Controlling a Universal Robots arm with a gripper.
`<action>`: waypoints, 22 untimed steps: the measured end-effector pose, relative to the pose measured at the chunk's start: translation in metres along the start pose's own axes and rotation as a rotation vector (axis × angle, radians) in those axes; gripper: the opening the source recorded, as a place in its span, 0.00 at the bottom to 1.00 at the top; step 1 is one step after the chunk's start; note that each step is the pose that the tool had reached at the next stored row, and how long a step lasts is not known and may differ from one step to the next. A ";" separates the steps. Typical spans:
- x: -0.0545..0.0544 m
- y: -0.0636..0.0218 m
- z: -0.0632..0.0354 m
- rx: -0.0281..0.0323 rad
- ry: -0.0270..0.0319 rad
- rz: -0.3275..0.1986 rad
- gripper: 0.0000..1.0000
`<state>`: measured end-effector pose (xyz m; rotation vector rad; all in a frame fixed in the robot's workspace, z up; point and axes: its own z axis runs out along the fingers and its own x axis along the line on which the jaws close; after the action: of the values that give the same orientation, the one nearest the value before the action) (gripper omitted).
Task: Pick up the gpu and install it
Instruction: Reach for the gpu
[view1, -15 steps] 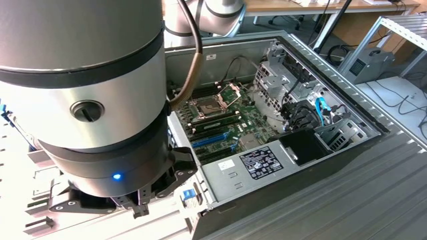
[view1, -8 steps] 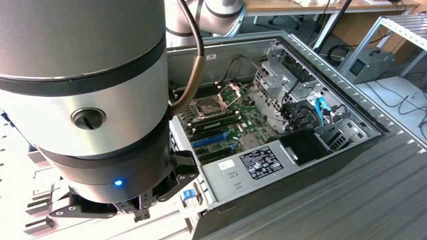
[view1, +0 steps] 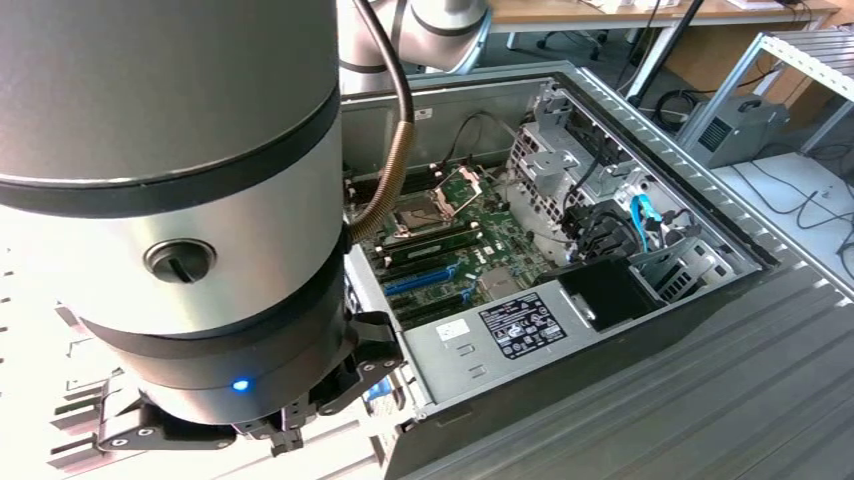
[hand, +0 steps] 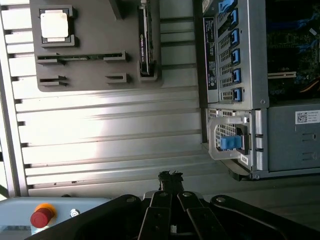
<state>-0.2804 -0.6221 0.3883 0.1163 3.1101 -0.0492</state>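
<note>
The gpu (hand: 145, 42) is a thin black card standing on its edge in a slot of the grey parts tray (hand: 90, 75), beside the computer case. My gripper (hand: 170, 176) hovers well away from the card, over the ribbed metal table, its fingertips pressed together with nothing between them. In the exterior view the gripper (view1: 284, 428) hangs under the big arm body, just off the case's near corner at the exterior view's left. The open case shows the motherboard (view1: 447, 245) with its blue expansion slots (view1: 420, 277).
The tray also holds a square silver processor (hand: 54, 24) and a slim stick (hand: 80, 56). The case's rear panel (hand: 235, 55) with blue tabs faces the tray. A red stop button (hand: 41, 216) sits near the gripper. Cables and drive cages (view1: 627, 225) crowd the case's far end.
</note>
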 end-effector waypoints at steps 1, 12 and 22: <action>0.000 -0.0006 0.0000 0.0004 0.0000 0.000 0.11; -0.001 -0.0078 0.0004 0.0053 -0.0004 0.000 0.11; -0.001 -0.0144 0.0007 0.0094 -0.0008 0.000 0.11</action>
<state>-0.2803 -0.6365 0.3880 0.1160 3.1094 -0.0639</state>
